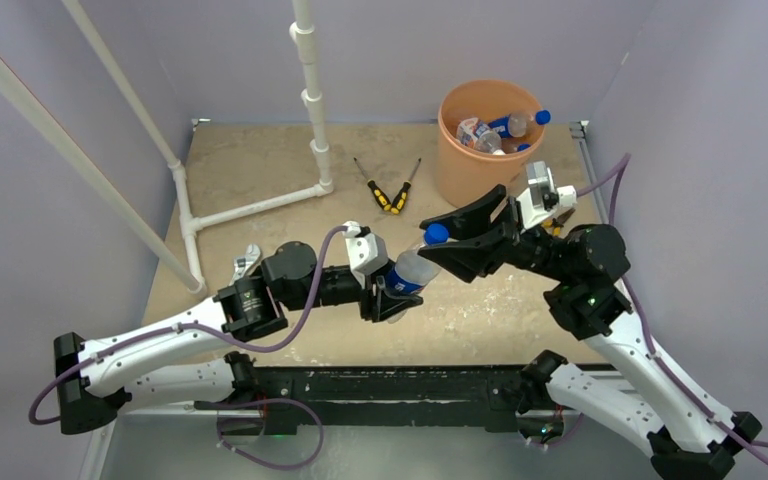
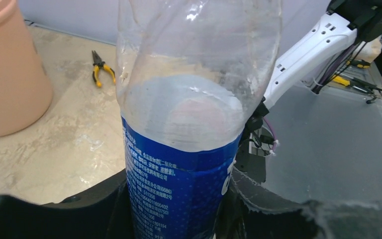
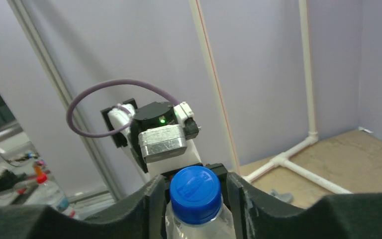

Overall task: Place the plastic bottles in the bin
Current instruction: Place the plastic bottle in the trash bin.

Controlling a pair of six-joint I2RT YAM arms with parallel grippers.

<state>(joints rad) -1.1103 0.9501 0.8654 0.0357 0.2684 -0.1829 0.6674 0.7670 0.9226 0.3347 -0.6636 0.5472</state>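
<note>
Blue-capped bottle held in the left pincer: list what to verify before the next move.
1. Left pincer clamped on the bottle at its labelled end: ok.
2. Right pincer gripping firmly at the neck: no; its fingers flank the blue cap.
3. Cap on the bottle: ok.
4. Bin upright, mouth unobstructed: ok.
5. Room left in the bin above the bottles inside: ok.

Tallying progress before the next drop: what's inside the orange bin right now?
Clear plastic bottles lie piled in the orange bin: a blue-capped bottle near the right rim, a red-and-white-labelled bottle. The bottom, and anything under them, is hidden.
</note>
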